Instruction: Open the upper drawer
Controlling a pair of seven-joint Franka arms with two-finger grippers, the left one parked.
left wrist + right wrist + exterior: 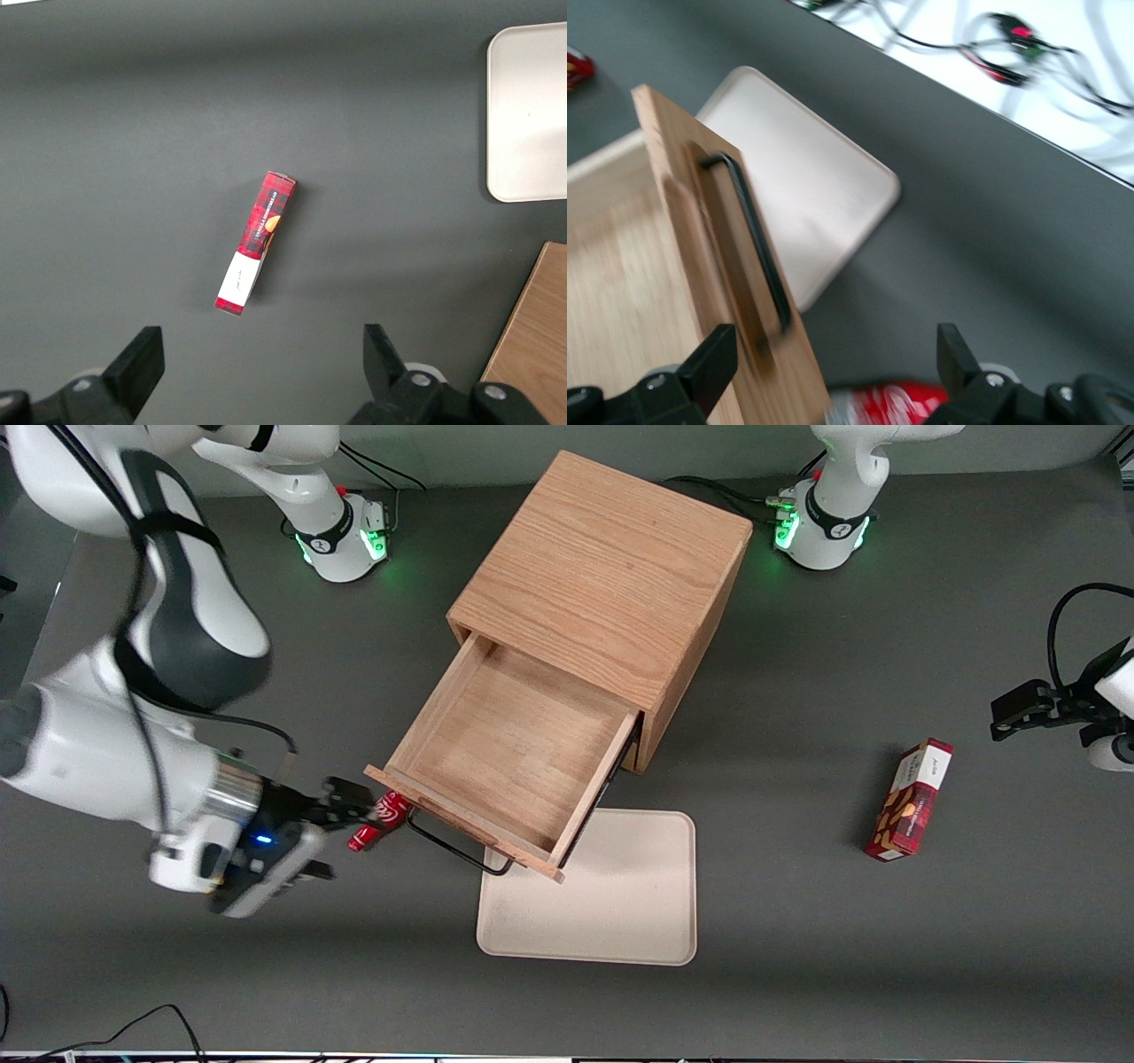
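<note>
Upper drawer (509,753) pulled well out of cabinet (602,602), its front over the cream tray (620,903). Tool (350,808) spread wide, holding nothing, just beside the handle (452,850) w/ red can (379,820) partly hidden under it. Can lettering unreadable; red box (912,799) print too small.

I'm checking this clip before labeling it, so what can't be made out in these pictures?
- Lower drawer: front view, hidden under the pulled-out upper drawer.
- Red can: front view, partly covered by the end effector; right wrist view, blurred.
- Cream tray: front view, one corner under the drawer front.
</note>
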